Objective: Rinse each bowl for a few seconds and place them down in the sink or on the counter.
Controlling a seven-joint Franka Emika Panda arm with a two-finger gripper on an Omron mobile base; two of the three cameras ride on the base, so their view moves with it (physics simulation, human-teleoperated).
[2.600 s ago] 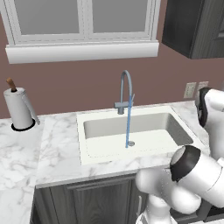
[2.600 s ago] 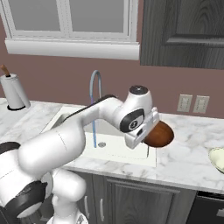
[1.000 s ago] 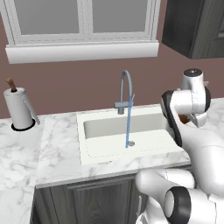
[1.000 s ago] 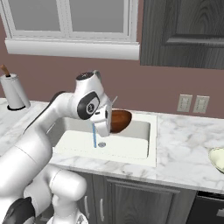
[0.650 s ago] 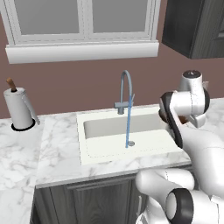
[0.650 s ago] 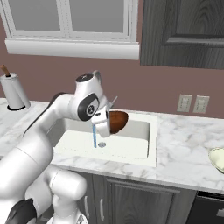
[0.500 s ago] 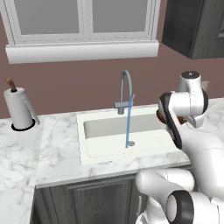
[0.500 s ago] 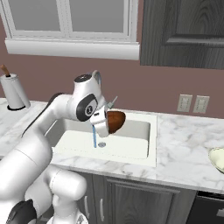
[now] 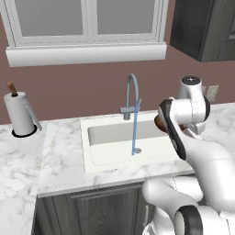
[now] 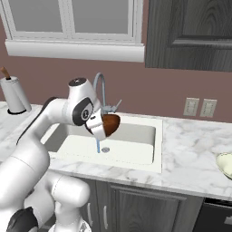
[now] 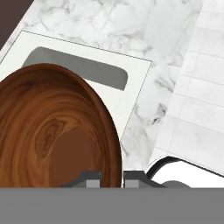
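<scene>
Hand (image 10: 103, 128) grips round glossy wood-grain bowl (image 10: 110, 124) rim over off-white rectangular sink (image 10: 136, 154).

I see the white marble counter (image 9: 59, 151) with the off-white sink (image 9: 110, 158) set into it — a paper towel holder (image 9: 20, 117) stands at its far left, well apart from the basin.
</scene>
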